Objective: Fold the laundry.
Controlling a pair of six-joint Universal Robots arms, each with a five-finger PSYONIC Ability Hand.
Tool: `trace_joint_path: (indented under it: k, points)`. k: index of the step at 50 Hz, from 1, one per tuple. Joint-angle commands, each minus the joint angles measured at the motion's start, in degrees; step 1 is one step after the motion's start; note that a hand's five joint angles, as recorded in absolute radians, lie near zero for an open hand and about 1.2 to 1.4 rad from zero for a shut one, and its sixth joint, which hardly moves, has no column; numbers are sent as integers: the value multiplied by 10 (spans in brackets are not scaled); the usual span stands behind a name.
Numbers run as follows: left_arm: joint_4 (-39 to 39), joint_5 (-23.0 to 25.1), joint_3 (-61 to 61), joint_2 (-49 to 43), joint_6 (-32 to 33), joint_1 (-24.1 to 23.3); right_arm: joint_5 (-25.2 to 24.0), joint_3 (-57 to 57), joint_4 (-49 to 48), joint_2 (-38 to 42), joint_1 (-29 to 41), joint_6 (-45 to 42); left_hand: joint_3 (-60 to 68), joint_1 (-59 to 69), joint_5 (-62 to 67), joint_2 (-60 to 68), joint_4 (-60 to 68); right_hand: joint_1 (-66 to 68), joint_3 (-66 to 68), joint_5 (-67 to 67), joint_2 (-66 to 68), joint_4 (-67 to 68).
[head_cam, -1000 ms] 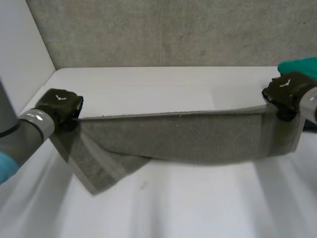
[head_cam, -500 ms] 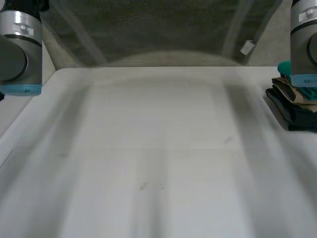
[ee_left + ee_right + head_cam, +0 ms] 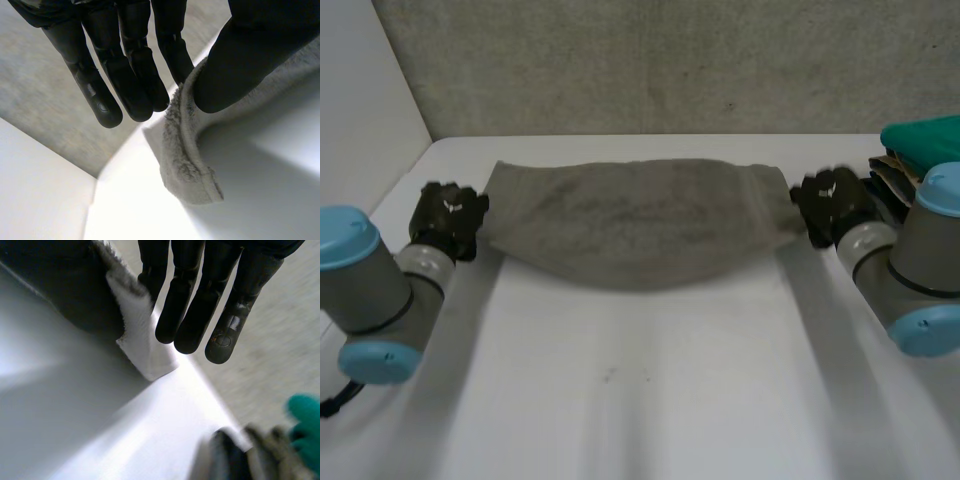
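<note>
The grey towel (image 3: pixel 630 220) spans the far half of the white table (image 3: pixel 640 400), with its near edge sagging in the middle. The left hand (image 3: pixel 448 218) pinches the towel's left end between thumb and straight fingers. The right hand (image 3: pixel 830 200) pinches the right end the same way. A stack of folded clothes (image 3: pixel 920 150) sits at the table's right edge.

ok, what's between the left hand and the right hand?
In the head view the grey towel spans the whole stretch, with the left hand pinching one end and the right hand pinching the other.
</note>
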Motion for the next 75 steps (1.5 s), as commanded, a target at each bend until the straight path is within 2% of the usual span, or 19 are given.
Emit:
trace_joint_path:
  k: [1, 3, 8, 13, 18, 26, 30, 37, 43, 44, 45, 46, 47, 48, 50, 56, 65, 70, 75]
  points:
    - [-112, -3, -121, 131, 108, 14, -4, 31, 257, -79, -4, -49, 116, 144, 131, 114, 111, 231, 122, 131, 128, 117]
    - [-155, -4, -142, 161, 132, 24, -2, 39, 313, -99, -9, -71, 116, 144, 131, 114, 111, 231, 122, 131, 128, 117]
    - [-348, -1, -196, 241, 183, 48, 4, 101, 466, -184, -50, -179, 116, 144, 131, 114, 111, 231, 122, 131, 128, 117]
    - [-447, 0, -199, 252, 191, 53, -3, 130, 507, -215, -75, -250, 116, 144, 131, 114, 111, 231, 122, 131, 128, 117]
    - [-396, 0, -160, 229, 185, 48, -5, 125, 455, -196, -70, -244, 116, 144, 131, 114, 111, 231, 122, 131, 128, 117]
    - [-196, -6, -16, 81, 162, -13, 39, 14, 285, -51, -53, -138, 116, 144, 131, 114, 111, 231, 122, 131, 128, 117]
    - [-142, -10, 54, 8, 163, -23, 63, -38, 227, -3, -38, -128, 116, 144, 131, 114, 111, 231, 122, 131, 128, 117]
    - [-121, -16, 168, -103, 167, -49, 81, -86, 134, 53, -31, -127, 116, 144, 131, 114, 111, 231, 122, 131, 128, 117]
    - [-119, -64, 255, -179, 168, -59, 100, -124, 62, 100, -30, -128, 116, 144, 131, 114, 111, 231, 122, 131, 128, 117]
    - [-119, -65, 257, -184, 168, -61, 103, -126, 58, 103, -28, -128, 55, 83, 69, 53, 49, 90, -19, -10, -13, -24]
    - [-119, -65, 258, -187, 169, -65, 107, -126, 57, 105, -25, -129, -179, -151, -164, -181, -185, -163, -272, -263, -266, -277]
    - [-119, -63, 257, -191, 169, -77, 114, -125, 55, 107, -19, -129, -584, -556, -569, -586, -589, -469, -578, -569, -572, -583]
    - [-119, -61, 257, -192, 169, -83, 118, -123, 55, 107, -16, -128, -486, -458, -471, -487, -491, -469, -578, -569, -572, -583]
    - [-118, -60, 255, -191, 169, -89, 121, -122, 55, 105, -12, -124, -467, -439, -453, -469, -473, -469, -578, -569, -572, -583]
    - [-116, -58, 249, -185, 168, -102, 122, -107, 57, 93, -4, -116, -583, -555, -568, -585, -589, -469, -578, -569, -572, -583]
    - [-99, -58, 210, -151, 159, -110, 115, -26, 50, 12, -7, -66, -584, -556, -569, -586, -589, -469, -578, -569, -572, -583]
    - [-98, -56, 78, -21, 125, -105, 0, 121, 93, -142, -44, 16, -584, -556, -569, -586, -589, -469, -578, -569, -572, -583]
    - [-97, -45, 19, 33, 67, -104, -44, 167, 148, -168, -112, 18, -584, -556, -569, -586, -589, -414, -524, -515, -517, -528]
    - [-97, -27, -11, 59, 22, -104, -64, 196, 155, -166, -138, 16, -584, -556, -569, -586, -589, -394, -504, -494, -497, -508]
